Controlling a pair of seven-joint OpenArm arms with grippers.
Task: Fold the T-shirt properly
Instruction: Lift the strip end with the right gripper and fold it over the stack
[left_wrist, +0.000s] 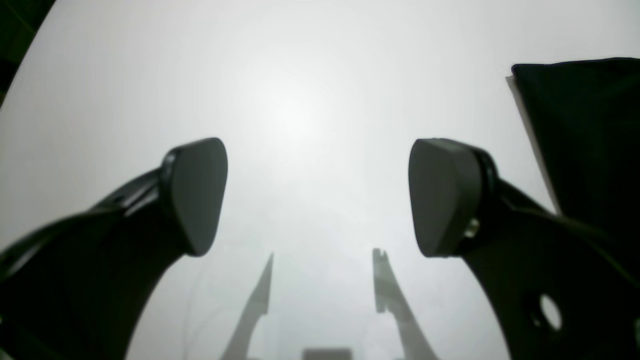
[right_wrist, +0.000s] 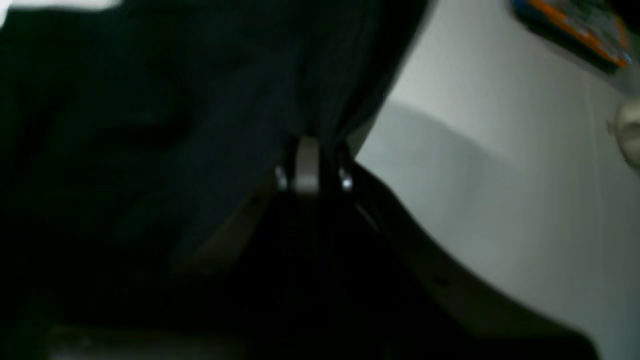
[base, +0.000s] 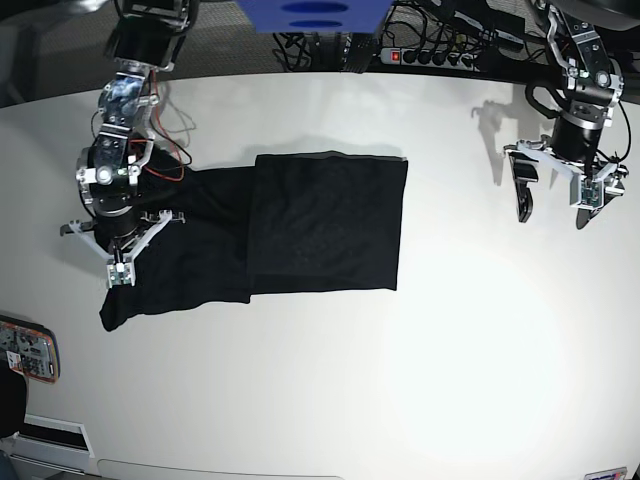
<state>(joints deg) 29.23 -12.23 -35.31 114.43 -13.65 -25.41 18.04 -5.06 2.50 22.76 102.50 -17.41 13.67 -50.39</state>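
The black T-shirt (base: 330, 220) lies on the white table (base: 400, 380), left of centre, with a doubled rectangular layer on its right half. At the shirt's left end, my right gripper (base: 118, 270) is shut on the cloth. The right wrist view shows dark fabric (right_wrist: 200, 100) pinched at the closed tips of the right gripper (right_wrist: 310, 165). Far to the right, my left gripper (base: 553, 205) hangs open over bare table, well apart from the shirt. In the left wrist view the left gripper (left_wrist: 320, 200) holds nothing between its fingers (left_wrist: 195, 195), and a corner of the T-shirt (left_wrist: 585, 140) shows at the right.
An orange-edged device (base: 25, 350) lies at the table's left front edge and shows as the device (right_wrist: 575, 25) in the right wrist view. A power strip (base: 430, 55) and cables run behind the back edge. A blue object (base: 310, 15) hangs at the top.
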